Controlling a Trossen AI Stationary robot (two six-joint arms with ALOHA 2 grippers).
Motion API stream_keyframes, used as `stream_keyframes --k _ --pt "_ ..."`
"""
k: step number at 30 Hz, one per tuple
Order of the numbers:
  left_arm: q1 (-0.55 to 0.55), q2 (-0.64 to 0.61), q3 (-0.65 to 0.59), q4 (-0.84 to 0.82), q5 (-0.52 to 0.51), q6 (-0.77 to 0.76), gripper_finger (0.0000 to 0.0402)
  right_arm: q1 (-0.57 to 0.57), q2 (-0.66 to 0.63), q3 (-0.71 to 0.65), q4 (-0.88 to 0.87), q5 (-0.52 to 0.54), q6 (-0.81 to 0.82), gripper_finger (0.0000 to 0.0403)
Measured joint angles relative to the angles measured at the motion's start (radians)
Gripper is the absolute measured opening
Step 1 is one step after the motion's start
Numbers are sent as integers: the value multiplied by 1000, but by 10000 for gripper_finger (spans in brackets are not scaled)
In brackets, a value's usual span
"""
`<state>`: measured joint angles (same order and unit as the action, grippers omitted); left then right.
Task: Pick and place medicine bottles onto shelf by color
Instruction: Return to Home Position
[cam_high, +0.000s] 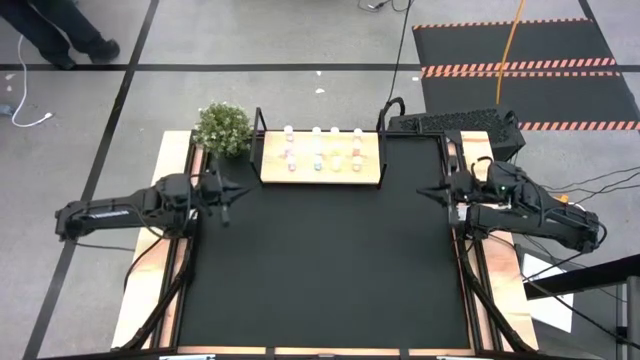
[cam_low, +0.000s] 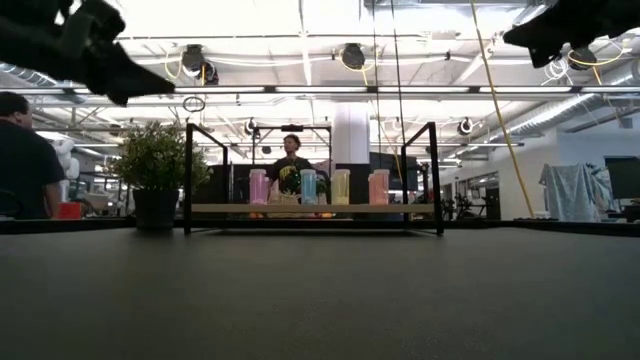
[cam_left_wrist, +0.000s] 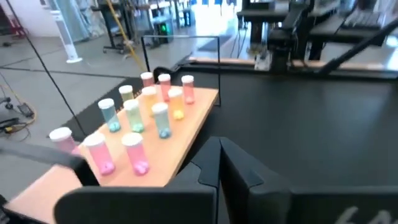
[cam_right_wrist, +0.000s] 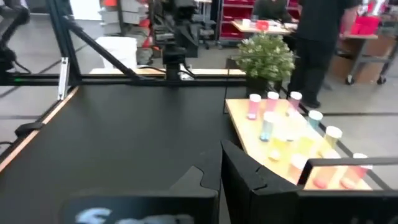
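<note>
At the far edge of the table, the medicine bottles (cam_high: 322, 148) stand upright on the shelf (cam_high: 320, 177), a light wooden board with thin black posts at its corners. From above they show mainly as white caps in rows. The low view gives their colours side by side: pink, teal, yellow and salmon-orange, from left to right. The left wrist view shows three bottles in each colour line, with pink nearest that arm. A potted plant (cam_high: 223, 127) sits just beside the shelf's left end. The left gripper (cam_high: 226, 190) hangs over the table's left edge and the right gripper (cam_high: 430, 193) over its right edge, both well apart from the shelf. Each wrist view shows its own fingers pressed together with nothing between them, and the low view shows both arms raised clear of the surface. The table (cam_high: 320, 270) is covered in black matting between wooden side rails. Beyond its far right corner lies a large black box, with hazard-striped floor mats (cam_high: 520, 50) behind it. Across the room the low view shows a standing person (cam_low: 20, 150) at the left and another person (cam_low: 291, 165) behind the shelf, under bright ceiling lights.
</note>
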<state>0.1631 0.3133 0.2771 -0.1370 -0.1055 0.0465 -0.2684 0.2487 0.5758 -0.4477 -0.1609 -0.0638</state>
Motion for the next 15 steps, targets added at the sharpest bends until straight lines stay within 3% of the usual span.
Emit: stream_keyframes --k 6,15 --pt "0 -162 -117 95 59 -53 5 0 -52 -93 98 -27 20 0" --pt "-2 -312 -148 61 129 -41 8 8 -184 -480 667 -75 294 0"
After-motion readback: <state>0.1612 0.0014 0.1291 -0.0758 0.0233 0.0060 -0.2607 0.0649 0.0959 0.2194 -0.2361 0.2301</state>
